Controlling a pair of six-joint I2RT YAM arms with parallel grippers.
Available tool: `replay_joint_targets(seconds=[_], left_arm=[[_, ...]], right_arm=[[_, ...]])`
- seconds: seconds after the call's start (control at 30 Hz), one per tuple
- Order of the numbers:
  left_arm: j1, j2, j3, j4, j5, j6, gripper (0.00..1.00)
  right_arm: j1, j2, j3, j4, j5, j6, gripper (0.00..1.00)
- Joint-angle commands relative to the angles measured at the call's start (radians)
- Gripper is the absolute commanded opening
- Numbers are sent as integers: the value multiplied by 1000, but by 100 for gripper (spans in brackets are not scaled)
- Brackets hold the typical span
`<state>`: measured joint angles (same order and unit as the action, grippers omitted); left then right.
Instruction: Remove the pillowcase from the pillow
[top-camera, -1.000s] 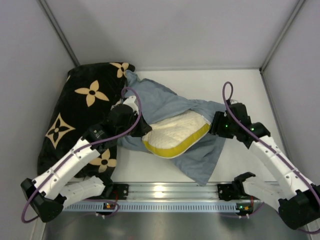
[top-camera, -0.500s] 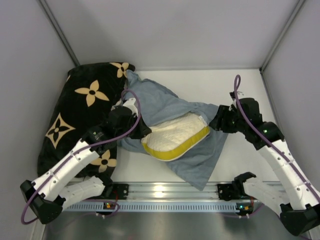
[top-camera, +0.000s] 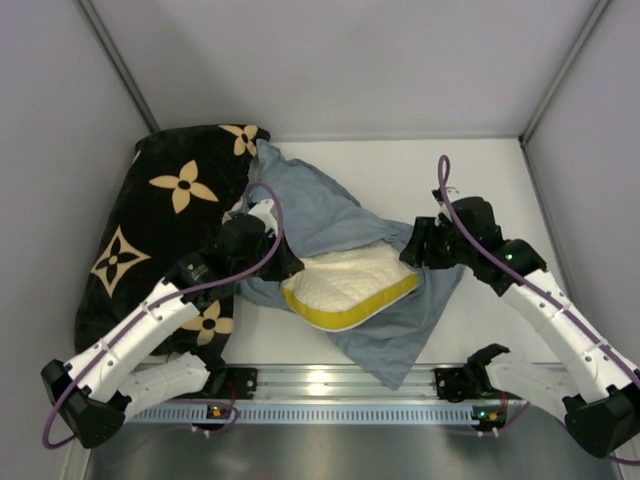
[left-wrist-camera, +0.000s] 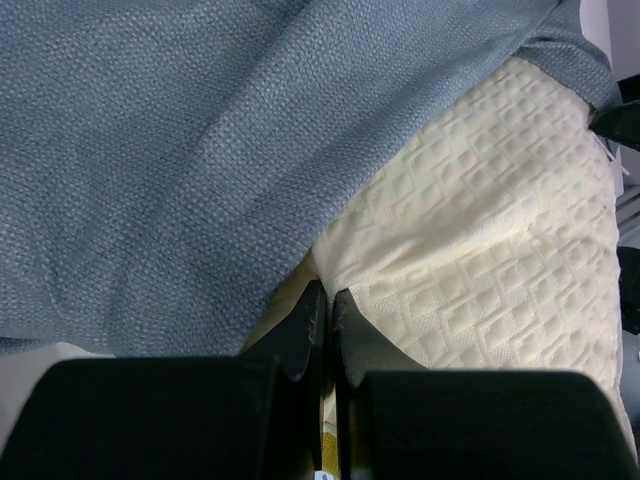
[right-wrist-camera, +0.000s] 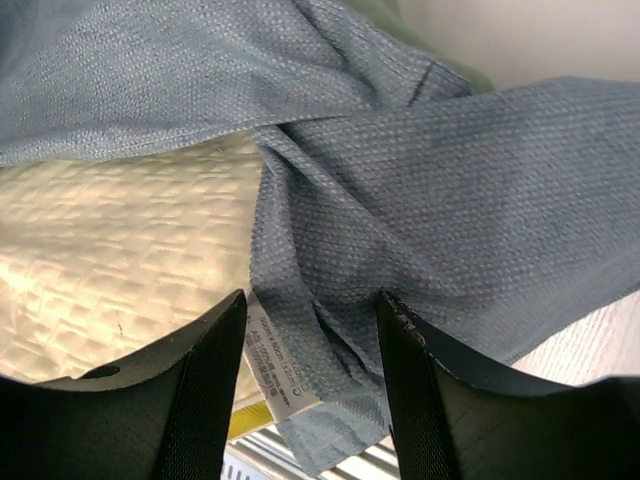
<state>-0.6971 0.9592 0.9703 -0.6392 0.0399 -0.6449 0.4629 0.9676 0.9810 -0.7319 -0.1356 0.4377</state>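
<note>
The left end effector (left-wrist-camera: 325, 300), pressed together, pinches the cream-white textured pillow (top-camera: 345, 280) lying mid-way across the white surface (top-camera: 480, 180). The right end effector (right-wrist-camera: 312, 300), spread, straddles the blue-grey fabric pillowcase (right-wrist-camera: 420, 180), whose white sewn label (right-wrist-camera: 270, 362) is illegible.

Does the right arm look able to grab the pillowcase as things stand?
Probably yes: the right gripper is open, straddling a bunched fold of the pillowcase beside the pillow, nothing between.

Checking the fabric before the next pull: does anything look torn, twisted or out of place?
Nothing looks torn. The pillowcase is bunched and twisted around the half-bared pillow, blue-grey side outward, and a white care label sticks out beside its twisted seam in the right wrist view.
</note>
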Motion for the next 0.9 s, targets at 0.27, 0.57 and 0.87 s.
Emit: replay_joint_targets(seconds=[0.27, 0.57, 0.87], left_arm=[[10, -66, 28, 32, -6, 11, 0], [10, -128, 228, -160, -165, 34, 0], [10, -158, 404, -289, -267, 48, 0]], right_arm=[[71, 111, -90, 32, 448, 125, 6], [34, 143, -133, 22, 648, 208, 0], [-56, 152, -148, 57, 643, 202, 0]])
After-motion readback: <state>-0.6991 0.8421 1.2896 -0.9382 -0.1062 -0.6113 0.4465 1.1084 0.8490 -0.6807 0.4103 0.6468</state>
